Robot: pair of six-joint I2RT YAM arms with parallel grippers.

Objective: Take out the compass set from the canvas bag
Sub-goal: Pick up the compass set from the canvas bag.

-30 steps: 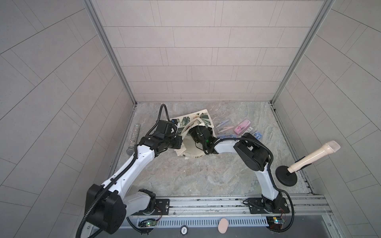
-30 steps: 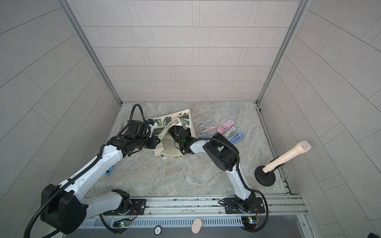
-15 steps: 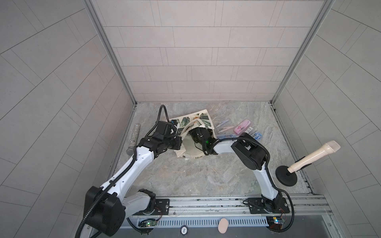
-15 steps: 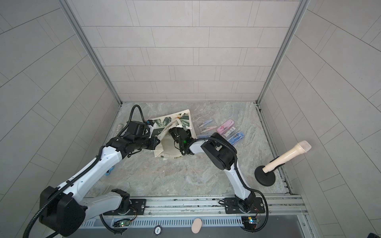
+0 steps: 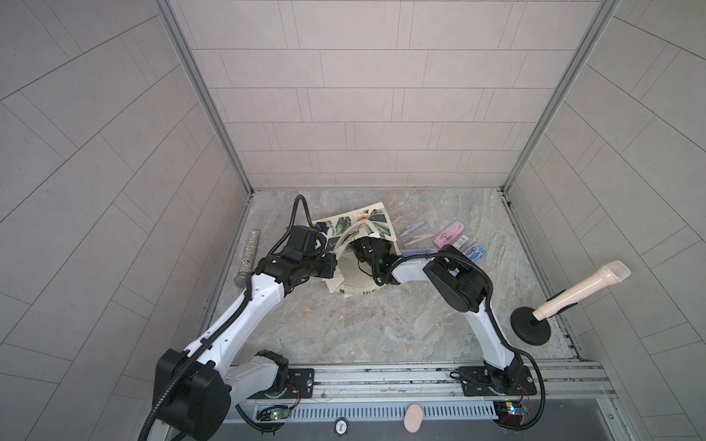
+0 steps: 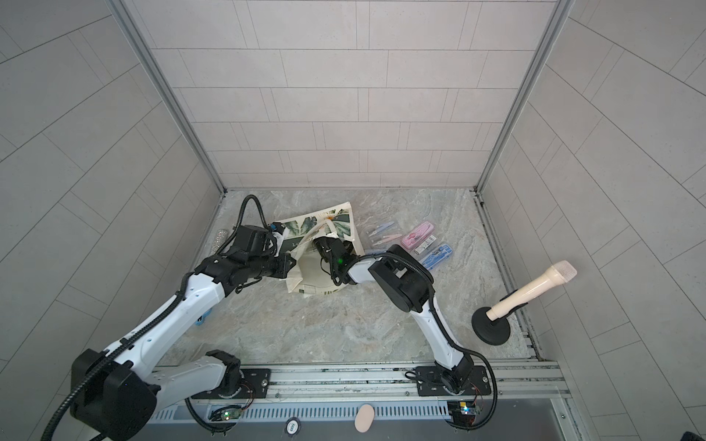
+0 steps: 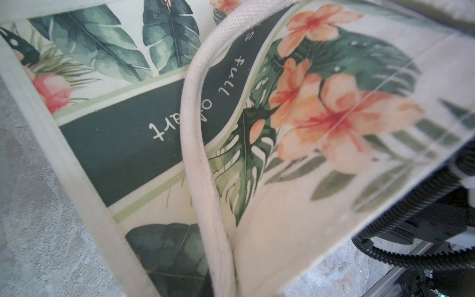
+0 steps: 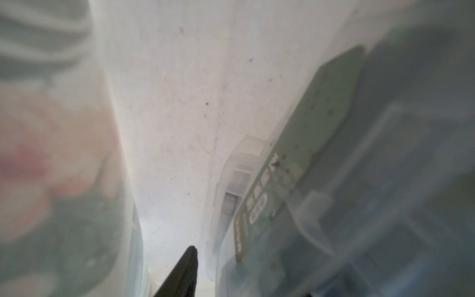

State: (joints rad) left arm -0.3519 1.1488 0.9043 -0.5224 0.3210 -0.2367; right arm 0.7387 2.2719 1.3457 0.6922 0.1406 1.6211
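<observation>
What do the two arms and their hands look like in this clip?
The left arm and right arm have white tubular links, bulky black joint housings and black corrugated cables. The left hand and right hand are black; a green light glows at the right wrist.

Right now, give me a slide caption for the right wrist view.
Inside the canvas bag, a black fingertip sits beside a clear plastic case with a green label.

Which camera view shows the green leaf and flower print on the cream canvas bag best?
The left wrist view: the cream canvas bag fills it, with leaves, orange flowers and white lettering sharp. In both top views the bag is small. The right wrist view shows only a blur of it.
</observation>
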